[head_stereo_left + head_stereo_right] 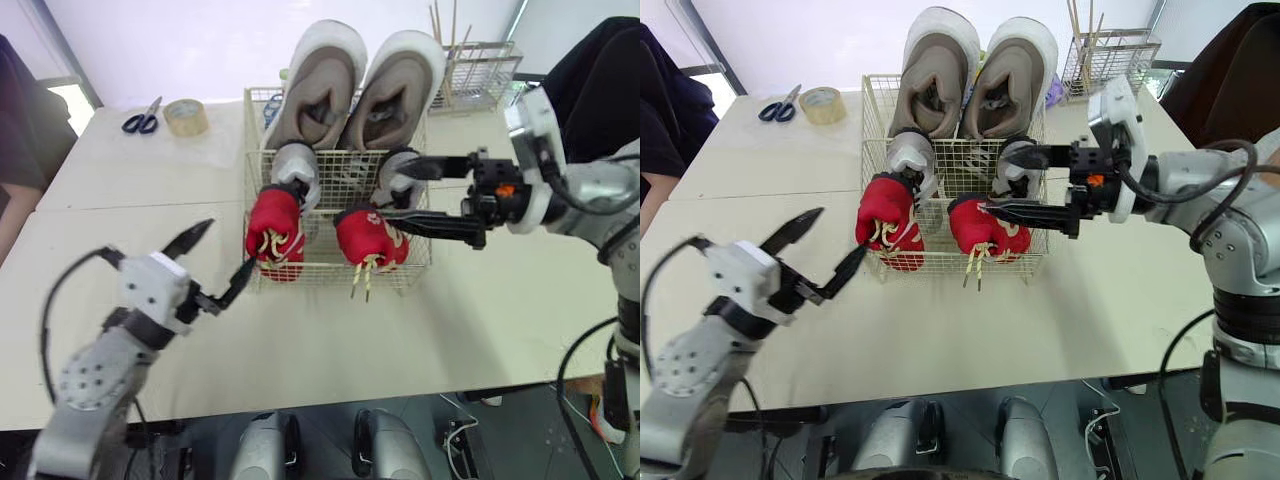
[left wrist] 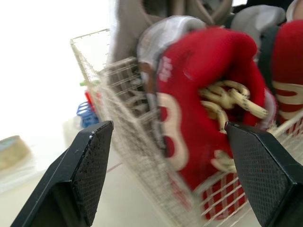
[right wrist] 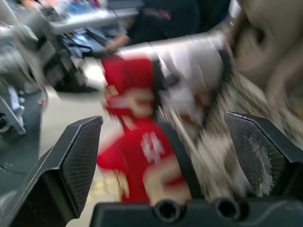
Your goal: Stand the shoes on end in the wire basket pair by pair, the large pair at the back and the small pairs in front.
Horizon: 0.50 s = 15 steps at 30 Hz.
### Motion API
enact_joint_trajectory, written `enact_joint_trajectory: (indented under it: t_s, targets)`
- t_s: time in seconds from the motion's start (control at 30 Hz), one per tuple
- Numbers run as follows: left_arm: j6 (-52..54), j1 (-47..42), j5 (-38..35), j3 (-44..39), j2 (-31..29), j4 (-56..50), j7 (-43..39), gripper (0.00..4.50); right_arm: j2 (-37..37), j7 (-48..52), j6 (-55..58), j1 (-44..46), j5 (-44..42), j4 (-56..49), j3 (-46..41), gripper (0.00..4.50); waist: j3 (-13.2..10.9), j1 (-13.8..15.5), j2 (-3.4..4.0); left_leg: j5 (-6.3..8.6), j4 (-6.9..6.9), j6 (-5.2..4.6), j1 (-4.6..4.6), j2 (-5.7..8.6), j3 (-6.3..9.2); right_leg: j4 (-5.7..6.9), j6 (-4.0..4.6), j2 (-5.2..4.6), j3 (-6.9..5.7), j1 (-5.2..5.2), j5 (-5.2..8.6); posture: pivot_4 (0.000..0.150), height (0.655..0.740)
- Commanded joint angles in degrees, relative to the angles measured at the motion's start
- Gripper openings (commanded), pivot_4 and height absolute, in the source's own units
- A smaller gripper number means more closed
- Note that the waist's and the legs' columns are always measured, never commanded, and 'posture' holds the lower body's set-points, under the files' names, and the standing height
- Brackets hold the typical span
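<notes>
Red small shoes [image 1: 275, 235] front the wire basket [image 1: 418, 262]; the left wrist view brings their cream laces [image 2: 227, 97] close. Left gripper [image 1: 232, 243] and right gripper [image 1: 398, 190] gape empty above the beige table [image 1: 400, 330].

I see my left arm's black two-fingered gripper [image 1: 222, 252] low and forward, fingers spread wide, holding nothing. My right arm's black two-fingered gripper [image 1: 395, 192] reaches across from the right, wrist level, fingers wide apart too.
</notes>
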<state>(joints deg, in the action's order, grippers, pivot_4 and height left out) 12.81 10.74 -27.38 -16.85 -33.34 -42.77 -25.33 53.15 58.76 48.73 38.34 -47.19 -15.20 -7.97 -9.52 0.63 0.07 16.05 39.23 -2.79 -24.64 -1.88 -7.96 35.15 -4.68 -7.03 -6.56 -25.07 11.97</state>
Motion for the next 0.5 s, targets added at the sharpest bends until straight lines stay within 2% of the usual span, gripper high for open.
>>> enact_joint_trajectory:
  t_s: [0.03,0.17,0.27,0.37,0.5]
  targets:
    - [4.6,1.3,-7.4,-9.1,-4.9,-0.9,-4.0,3.91,3.3,-0.1,0.4,-3.1,0.1,-0.6,-5.4,4.50,0.0,0.0,-0.01,0.00,0.00,0.00,0.01,0.00,0.00,0.00,0.00,0.01,0.00,0.01,0.00,0.150,0.7400]
    - [13.7,1.7,-17.5,-17.1,-12.4,5.9,-10.0,3.91,6.1,0.2,0.7,-10.5,1.1,-1.6,-8.5,4.50,0.0,0.0,0.01,0.00,0.00,0.03,0.01,0.00,0.01,-0.02,0.00,0.03,0.00,0.00,0.02,0.150,0.7400]
    - [22.1,-1.0,-24.2,-20.4,-16.0,12.3,-9.1,3.91,7.5,1.0,-0.4,-15.8,2.9,-1.4,-9.9,4.50,-0.1,0.1,0.06,0.00,0.00,0.05,0.01,-0.02,0.02,-0.03,-0.04,0.07,-0.01,-0.02,0.05,0.150,0.7400]
    - [23.7,-1.9,-23.5,-19.8,-18.0,15.3,-11.9,3.91,8.8,2.0,-2.4,-19.8,5.2,0.1,-10.8,4.50,-0.1,0.0,0.08,0.00,0.00,0.06,0.01,0.01,0.00,-0.04,-0.10,0.07,0.02,0.00,0.09,0.150,0.7400]
    - [24.6,-1.5,-23.6,-19.4,-20.2,16.6,-18.3,3.91,9.8,3.0,-3.3,-20.9,6.0,1.9,-12.0,4.50,-0.2,-0.1,0.08,0.02,-0.02,0.11,0.01,0.00,-0.06,-0.06,-0.09,0.07,0.06,-0.05,0.08,0.150,0.7400]
